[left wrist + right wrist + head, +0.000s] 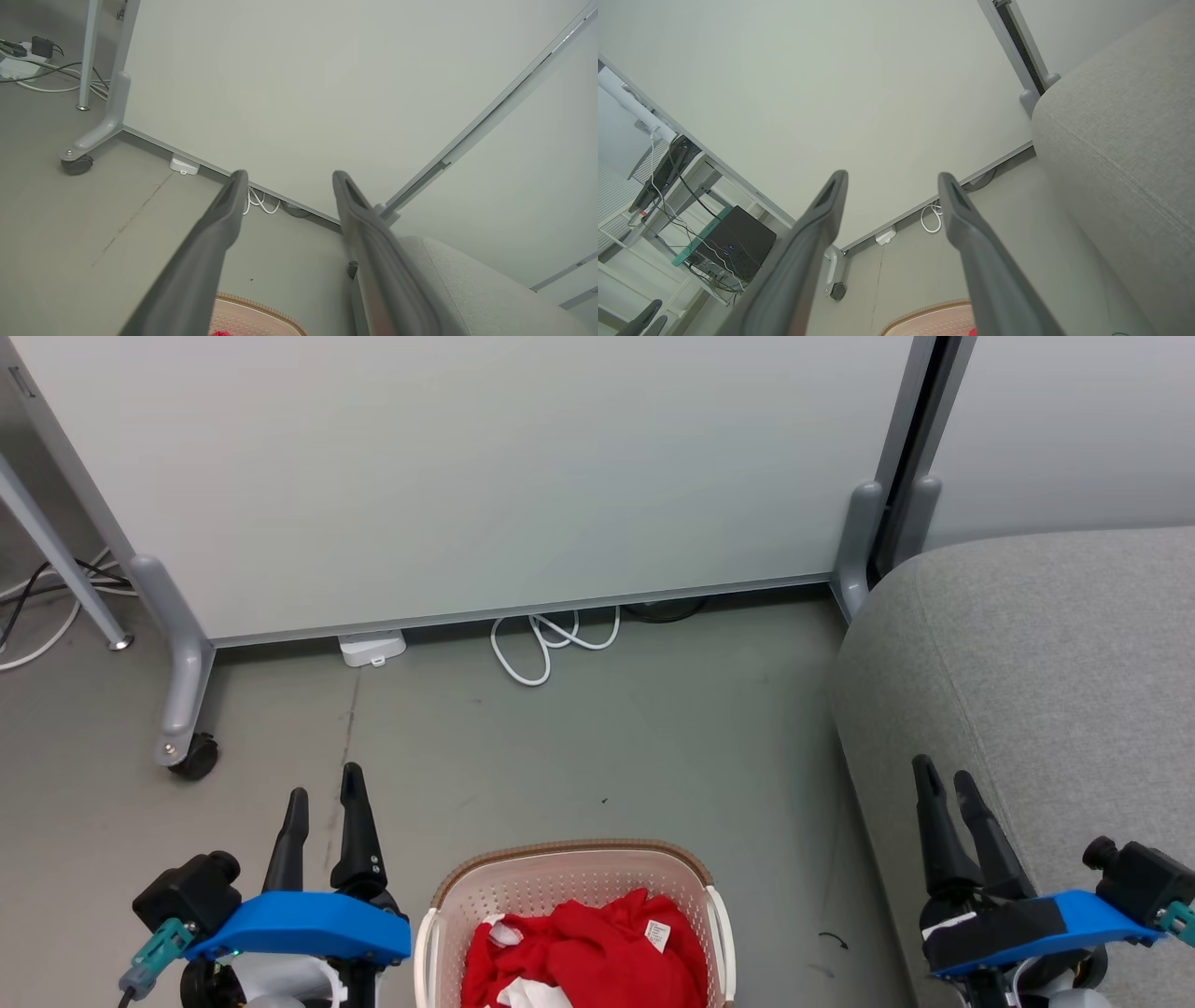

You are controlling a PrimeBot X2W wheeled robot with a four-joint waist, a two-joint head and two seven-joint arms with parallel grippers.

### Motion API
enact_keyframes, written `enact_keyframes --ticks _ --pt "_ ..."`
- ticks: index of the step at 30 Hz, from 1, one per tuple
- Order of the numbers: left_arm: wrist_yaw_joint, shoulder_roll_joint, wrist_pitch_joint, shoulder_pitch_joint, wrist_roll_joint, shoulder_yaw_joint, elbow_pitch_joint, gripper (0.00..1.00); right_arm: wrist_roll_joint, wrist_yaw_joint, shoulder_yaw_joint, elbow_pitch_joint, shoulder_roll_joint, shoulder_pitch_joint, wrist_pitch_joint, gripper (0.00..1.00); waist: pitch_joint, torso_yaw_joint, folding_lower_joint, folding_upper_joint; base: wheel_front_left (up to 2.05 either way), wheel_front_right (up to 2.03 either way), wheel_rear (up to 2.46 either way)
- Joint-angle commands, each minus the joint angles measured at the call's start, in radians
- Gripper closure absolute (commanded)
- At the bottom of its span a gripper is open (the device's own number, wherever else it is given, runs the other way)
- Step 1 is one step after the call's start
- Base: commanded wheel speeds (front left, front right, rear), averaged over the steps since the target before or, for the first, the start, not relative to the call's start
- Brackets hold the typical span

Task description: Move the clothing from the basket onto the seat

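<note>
We see the basket (569, 861) standing on the grey floor (607, 747). The clothing (597, 943) is inside the basket. It is a red heap with some white bits and a small white label on top.

The seat (1055, 663) is to the right of the basket, with a strip of floor between them. It is big, grey and round at the edge.

The left gripper (325, 782) is just to the left of the basket. Its two dark fingers are a little way apart, and it holds nothing. The right gripper (942, 769) is well to the right of the basket, in front of the side of the seat. Its fingers are a little way apart too, and from above we see only the seat in the gap.

Past the basket stands a big white board (467, 476) on grey legs. A black wheel (196, 758) is under the leg to the left of the basket. A white cord (546, 649) lies in loops on the floor beyond the basket, under the board.
</note>
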Motion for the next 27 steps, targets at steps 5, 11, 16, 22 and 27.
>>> enact_keyframes --ticks 5,11,16,22,27 --pt "0.01 0.008 -0.022 -0.023 0.079 -0.017 -0.007 0.0 -0.092 0.002 0.008 0.005 -0.007 0.001 -0.023 0.0 -0.001 0.003 0.0 0.0 0.0 0.0 0.0" --pt "0.017 0.008 -0.039 -0.023 0.147 -0.031 -0.006 0.0 -0.166 0.002 0.011 0.018 -0.008 0.0 -0.039 0.0 -0.002 0.006 0.0 0.0 0.0 0.0 0.0" --pt "0.023 0.008 -0.052 -0.023 0.201 -0.041 -0.007 0.0 -0.222 0.002 0.01 0.025 -0.008 -0.003 -0.053 0.0 -0.002 0.006 0.0 0.0 0.0 0.0 0.0" --pt "0.025 0.008 -0.066 -0.023 0.261 -0.057 -0.002 0.0 -0.283 0.002 0.013 0.034 -0.009 -0.004 -0.066 0.0 -0.002 0.007 0.0 0.0 0.0 0.0 0.0" --pt "0.022 0.009 -0.079 -0.024 0.306 -0.067 0.006 0.0 -0.331 0.002 0.017 0.04 -0.009 -0.005 -0.079 0.0 -0.003 0.009 0.0 0.0 0.0 0.0 0.0"
